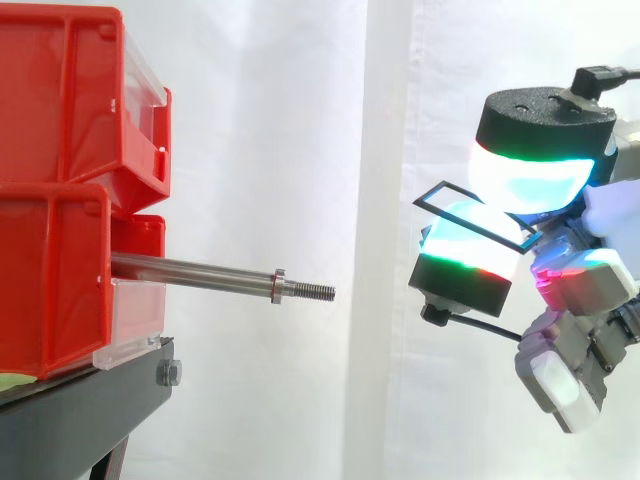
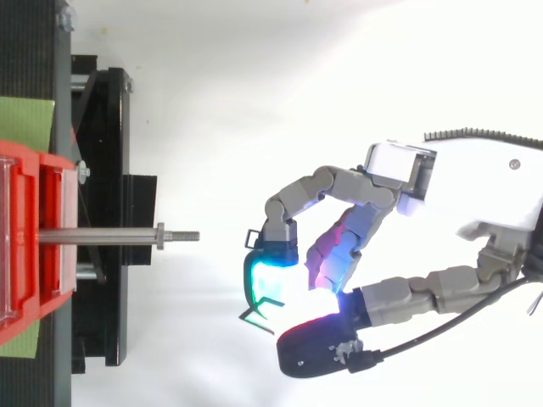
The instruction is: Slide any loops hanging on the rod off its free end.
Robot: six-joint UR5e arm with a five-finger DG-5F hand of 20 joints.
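Two red bins, stacked, sit at the 9 o'clock edge of the side view. The upper bin (image 1: 60, 100) rests on the lower bin (image 1: 50, 290), and both stand on a black stand (image 1: 90, 410). Each has a clear front panel; what is inside cannot be made out. A green sheet (image 2: 25, 127) lies under the bins.

The rod (image 1: 190, 270) is steel and sticks out level from the lower bin's front toward 3 o'clock. It has a collar near the end and a threaded tip beyond it. The rod is bare, nothing hanging on it.

The loop (image 1: 470, 215) is thin, dark and wiry, bent to a flat four-cornered outline. It is off the rod, well apart from the tip at about 3 o'clock and slightly higher.

The hand (image 2: 339, 182) comes in from 3 o'clock. Its fingers (image 1: 530, 150) are curled, and the glowing cyan-green pads pinch the loop between them. In the top view the loop (image 2: 257, 310) pokes out from the pads at 4 o'clock of the rod tip.
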